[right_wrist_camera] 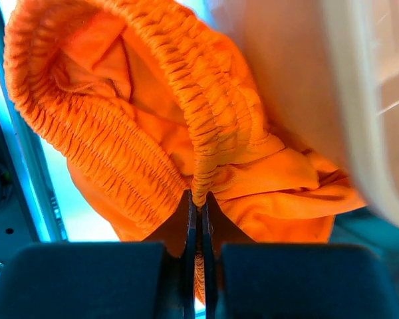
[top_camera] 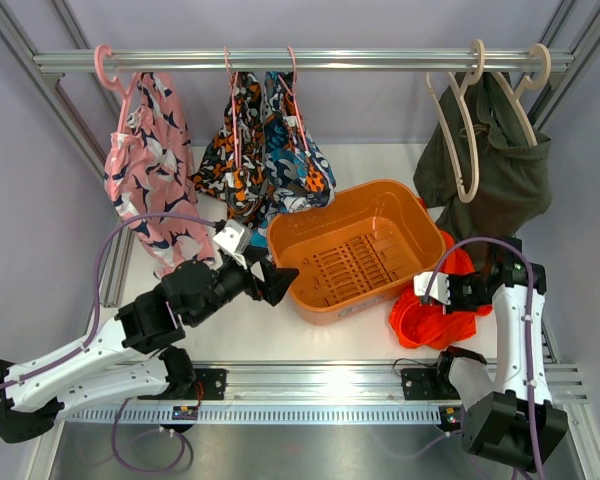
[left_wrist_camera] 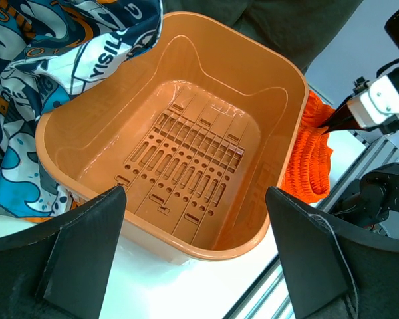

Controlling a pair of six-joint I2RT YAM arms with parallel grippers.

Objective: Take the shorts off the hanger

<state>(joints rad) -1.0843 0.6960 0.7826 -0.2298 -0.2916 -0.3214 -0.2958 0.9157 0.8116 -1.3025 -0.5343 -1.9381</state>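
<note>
While the right gripper (right_wrist_camera: 198,219) is pinched tight on the elastic waistband of the orange-red shorts (top_camera: 432,318), those shorts sit in a crumpled heap on the table (top_camera: 280,335). They're just right of the orange basket (top_camera: 380,186) and pressed up against its side. So they're down on the tabletop, off any hanger and not in the basket. From the wrist view the jaws are basically closed, with only the thin gathered band squeezed between them.

The left gripper (top_camera: 277,282) is a different story. Its fingers are spread wide with nothing between them, and it hovers by the basket's near-left corner, looking down onto the slotted floor.

Up on the rail (top_camera: 300,60), the pink print shorts (top_camera: 145,170) hang from a pink hanger (top_camera: 108,65) at far left. The blue-orange print shorts (top_camera: 270,155) are bunched together in the middle, their lower edge touching the basket's back-left rim. The dark olive shorts (top_camera: 490,165) hang from one of the two beige hangers (top_camera: 467,130) at right.
</note>
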